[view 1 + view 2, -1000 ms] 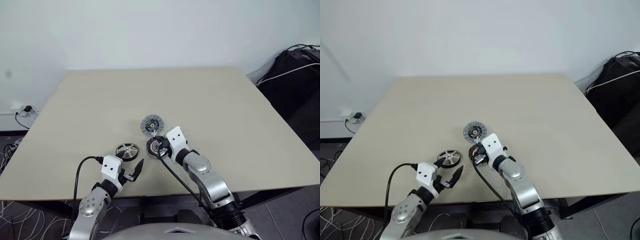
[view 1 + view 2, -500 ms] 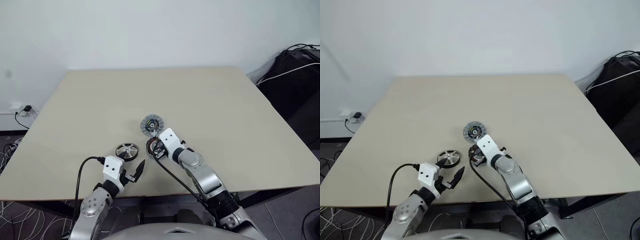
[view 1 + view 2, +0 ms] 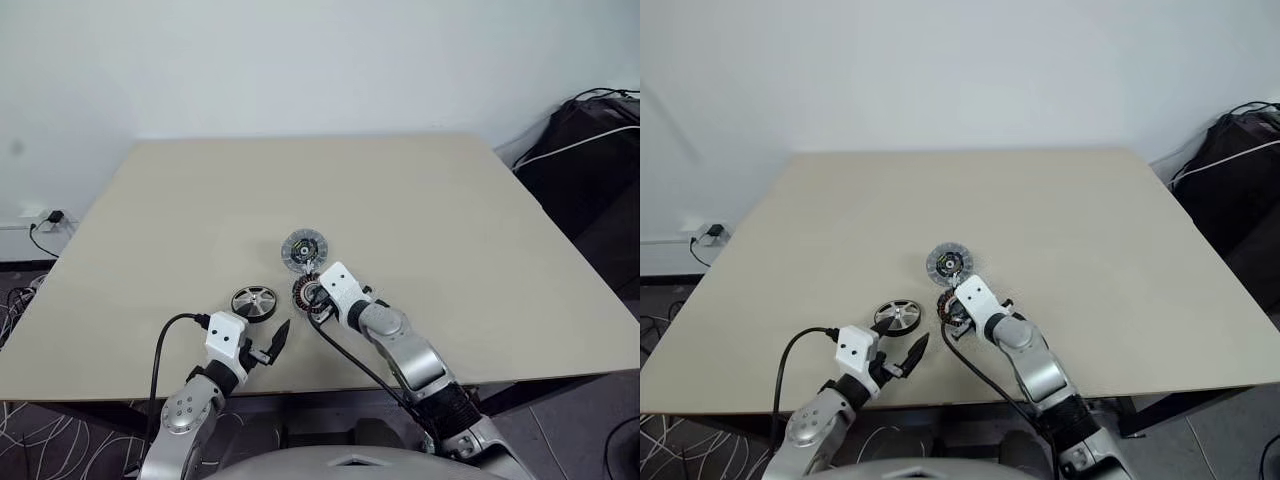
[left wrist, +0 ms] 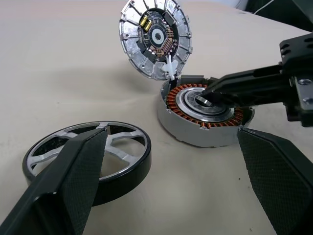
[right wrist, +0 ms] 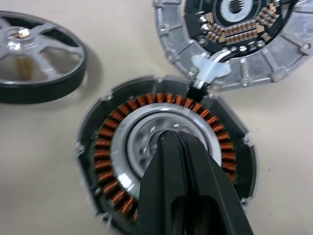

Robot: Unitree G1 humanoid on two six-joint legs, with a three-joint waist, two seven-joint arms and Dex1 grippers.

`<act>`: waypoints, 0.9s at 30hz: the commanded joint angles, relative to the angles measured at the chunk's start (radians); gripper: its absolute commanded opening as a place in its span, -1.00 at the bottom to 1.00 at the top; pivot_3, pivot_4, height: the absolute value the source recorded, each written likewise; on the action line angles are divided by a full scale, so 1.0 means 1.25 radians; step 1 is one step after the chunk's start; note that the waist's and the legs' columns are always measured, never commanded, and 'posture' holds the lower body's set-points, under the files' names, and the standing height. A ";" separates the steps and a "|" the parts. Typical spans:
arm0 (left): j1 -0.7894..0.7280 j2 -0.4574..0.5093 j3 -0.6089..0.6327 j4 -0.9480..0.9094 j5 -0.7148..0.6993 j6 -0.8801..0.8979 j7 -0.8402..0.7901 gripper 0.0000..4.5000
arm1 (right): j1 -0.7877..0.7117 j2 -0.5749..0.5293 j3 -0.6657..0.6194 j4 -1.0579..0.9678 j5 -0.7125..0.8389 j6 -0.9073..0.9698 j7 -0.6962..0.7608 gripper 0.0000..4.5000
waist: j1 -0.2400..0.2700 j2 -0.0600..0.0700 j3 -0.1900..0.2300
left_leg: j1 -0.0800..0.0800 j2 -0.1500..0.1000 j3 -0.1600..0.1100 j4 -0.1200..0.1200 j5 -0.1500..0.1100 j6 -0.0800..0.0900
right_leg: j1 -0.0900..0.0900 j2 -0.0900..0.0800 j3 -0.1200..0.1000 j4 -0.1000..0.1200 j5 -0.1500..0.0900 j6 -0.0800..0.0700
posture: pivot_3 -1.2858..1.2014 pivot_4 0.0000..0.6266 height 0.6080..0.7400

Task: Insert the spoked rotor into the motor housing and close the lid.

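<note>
My right gripper [image 4: 211,94] has its jaws pressed together, empty, with the tips down on the silver centre of the housing [image 4: 203,113]. From the right wrist, the closed fingers [image 5: 188,181] cover the near part of the coil ring and reach the hub. I cannot tell whether the tips press on the hub or only rest against it.

The housing lies flat on the bench [image 3: 420,200], open face up, copper coils ringing the grey middle. The lid [image 4: 155,39] lies just beyond it, its inner face with the dark centre patch and ribs showing. A small white piece [image 5: 210,66] joins the lid's edge to the housing's rim, so the two touch there.

The rotor [image 4: 90,156] lies flat on the bench to my left of the housing, near it but apart, silver spokes up inside the black rim.

My left gripper [image 3: 272,342] hangs near the front edge of the bench with its jaws spread wide and holding nothing. It points toward the parts; in its wrist view one finger [image 4: 63,188] overlaps the rotor, the other finger sits past the housing, and neither clearly touches a part.

A black cable [image 3: 160,350] loops from my left wrist. A dark bag [image 3: 590,150] sits beyond the bench's far right corner.
</note>
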 commanded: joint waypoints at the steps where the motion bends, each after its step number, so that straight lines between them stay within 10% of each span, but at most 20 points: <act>1: -0.008 -0.001 0.005 -0.032 0.001 -0.006 0.003 1.00 | 0.013 -0.009 0.011 -0.044 0.007 0.016 0.023 -0.99 | 0.000 0.000 0.000 | 0.000 0.000 0.000 0.000 0.000 0.000 | 0.000 0.000 0.000 0.000 0.000 0.001 | 0.03 -1.00 1.00; 27: -0.003 -0.001 0.005 -0.026 -0.003 -0.009 -0.001 1.00 | -0.009 0.036 -0.017 0.003 0.000 -0.040 -0.033 -0.99 | 0.000 -0.001 0.001 | 0.000 0.000 0.000 0.000 0.000 0.000 | 0.000 0.000 0.000 0.000 -0.002 0.003 | 0.03 -1.00 1.00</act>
